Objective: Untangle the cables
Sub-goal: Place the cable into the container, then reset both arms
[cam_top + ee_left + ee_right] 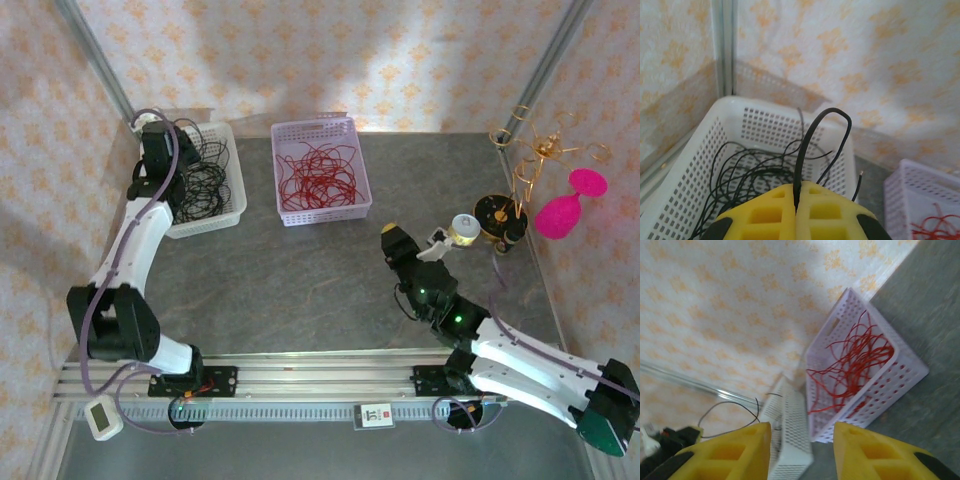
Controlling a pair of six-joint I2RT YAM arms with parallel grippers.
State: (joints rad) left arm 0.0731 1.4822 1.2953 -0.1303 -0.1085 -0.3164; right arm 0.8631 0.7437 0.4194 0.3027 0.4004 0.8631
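Several loose red cables [320,175] lie in the lilac basket [360,165] at the table's back centre; the right wrist view shows these red cables [855,365] too. Black cables [205,175] fill the white basket [236,175] at the back left. My left gripper [158,150] hangs over that basket, shut on a black cable [807,145] that loops up from between its yellow fingers [765,215]. More black cables [740,170] lie in the white basket [700,165] below. My right gripper [393,240] is open over bare table, nothing between its fingers [735,452].
A gold wire stand [535,150], a pink goblet [565,210], a dark round base [498,215] and a small white-capped jar [460,228] crowd the right side. Patterned walls and metal corner posts [95,60] close in the back. The aluminium rail [300,375] runs along the near edge.
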